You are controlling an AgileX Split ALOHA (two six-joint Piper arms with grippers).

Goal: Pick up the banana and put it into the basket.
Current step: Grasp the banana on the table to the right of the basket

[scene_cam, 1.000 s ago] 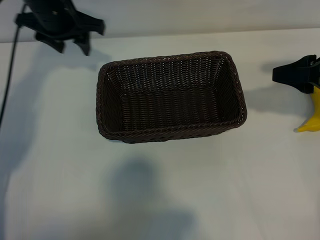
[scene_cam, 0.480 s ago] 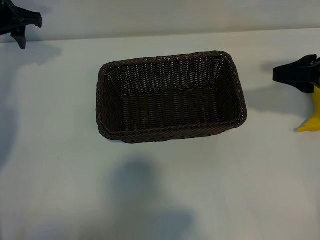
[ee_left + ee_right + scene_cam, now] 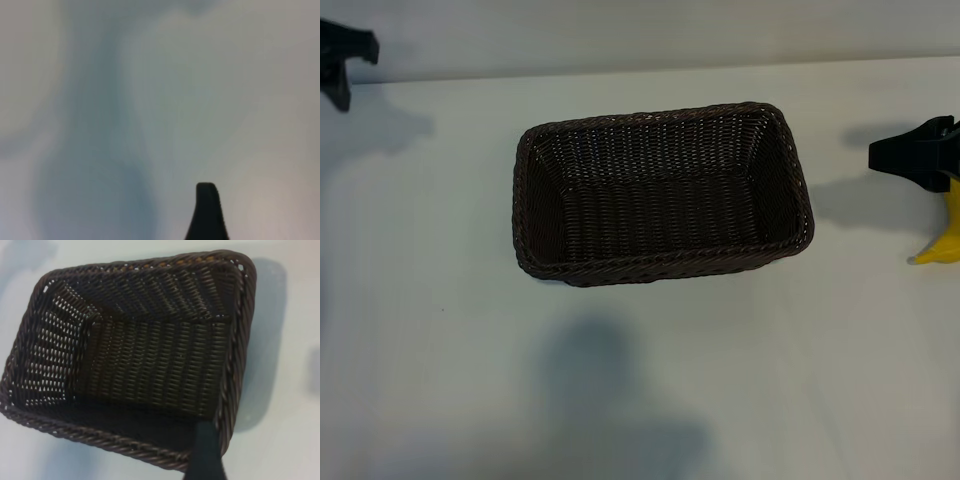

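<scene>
The dark-brown woven basket [image 3: 525, 215] stands in the middle of the table with nothing in it. In the right wrist view the basket [image 3: 125, 445] fills the picture, and one dark finger [image 3: 206, 452] shows over its near corner. The yellow banana [image 3: 945, 238] lies at the right edge of the exterior view, cut off by that edge and partly under my right gripper [image 3: 895, 158]. That gripper hovers to the right of the basket, open and holding nothing. My left gripper [image 3: 348, 68] is open at the far left corner; its finger [image 3: 207, 212] shows over bare table.
The table top [image 3: 440, 350] is white. A broad soft shadow [image 3: 610, 390] lies in front of the basket. A pale wall [image 3: 640, 30] runs along the back edge of the table.
The left gripper has swung from beside the basket's back left corner out to the far left corner. The right gripper, the banana and the basket have barely moved.
</scene>
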